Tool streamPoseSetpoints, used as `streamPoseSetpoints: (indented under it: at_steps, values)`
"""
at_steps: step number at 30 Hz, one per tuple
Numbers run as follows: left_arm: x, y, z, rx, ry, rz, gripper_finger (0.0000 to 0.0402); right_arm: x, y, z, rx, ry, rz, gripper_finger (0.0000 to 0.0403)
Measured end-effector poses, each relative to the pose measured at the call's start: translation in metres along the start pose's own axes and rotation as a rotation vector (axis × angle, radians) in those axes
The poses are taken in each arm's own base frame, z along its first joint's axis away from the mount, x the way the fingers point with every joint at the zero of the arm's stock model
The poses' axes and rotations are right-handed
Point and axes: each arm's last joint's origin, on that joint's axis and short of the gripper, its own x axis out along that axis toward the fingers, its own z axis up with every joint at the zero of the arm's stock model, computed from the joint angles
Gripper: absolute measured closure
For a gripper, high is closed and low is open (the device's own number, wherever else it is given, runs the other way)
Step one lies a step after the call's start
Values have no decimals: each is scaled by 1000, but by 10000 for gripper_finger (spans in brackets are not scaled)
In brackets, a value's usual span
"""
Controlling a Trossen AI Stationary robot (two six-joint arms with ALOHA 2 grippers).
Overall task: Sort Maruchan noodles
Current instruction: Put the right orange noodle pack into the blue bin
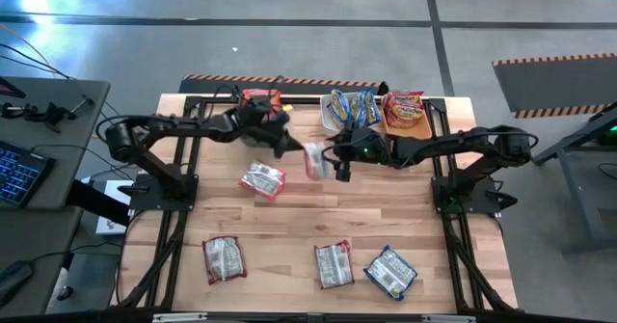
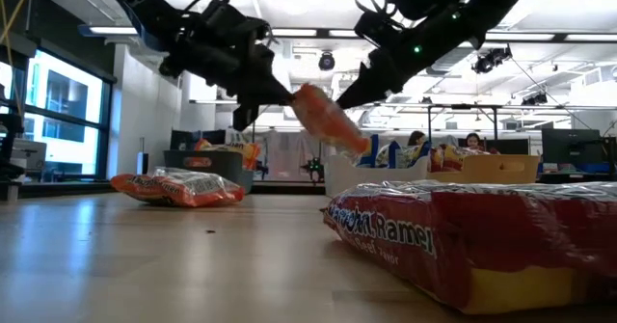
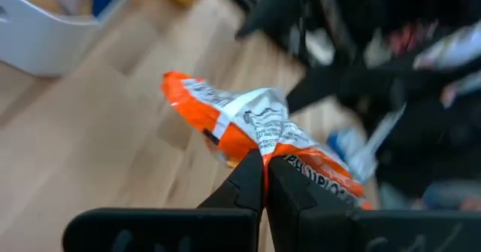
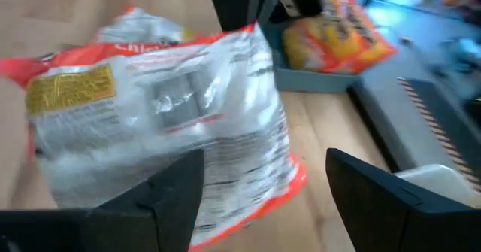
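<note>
- The left gripper (image 1: 289, 146) sits near the worktop's centre, slightly toward 12 o'clock, its jaws pinched tight on one edge of an orange ramen packet (image 1: 315, 159); in the left wrist view the two dark fingers (image 3: 248, 183) meet on a crumpled fold of glossy plastic film (image 3: 259, 135).
- That packet hangs clear of the wood in the low view (image 2: 330, 119), tilted, a flat soft rectangle with an orange border and a silvery-white printed back (image 4: 173, 109).
- The right gripper (image 1: 339, 167) hovers just beside the same packet at its 3 o'clock side; its jaws stand wide with the packet's lower edge between them, and no contact can be made out.
- The worktop (image 1: 299, 222) is pale butcher-block wood with visible plank seams.
- One packet (image 1: 262, 179), red-edged with a silvery face, lies flat at about 9 o'clock of the held one.
- Three more lie along the 6 o'clock edge: a red-bordered one (image 1: 223, 258), another red-bordered one (image 1: 334, 264), and a blue-bordered one (image 1: 390, 271) turned at an angle.
- At the 12 o'clock edge stand three bins: a dark teal bin (image 1: 260, 100) holding reddish packets, a white bin (image 1: 333, 121) holding blue ones, and an orange bin (image 1: 405, 121) holding dark red ones.
</note>
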Motion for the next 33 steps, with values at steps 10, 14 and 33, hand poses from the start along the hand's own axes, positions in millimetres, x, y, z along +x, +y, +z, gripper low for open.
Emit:
streamPoseSetpoints:
  at_steps: [10, 14, 33]
  values:
    - [-21, 19, 27, -198, -207, -11, 401, -5, 8, 10, -148, 13, -312, 142]
    - [-30, 23, 37, -217, -283, -26, 401, -8, 11, 15, -186, -4, -385, 142]
    - [-46, 25, 57, -200, -485, -66, 401, -9, -6, 29, 47, -197, -441, 142]
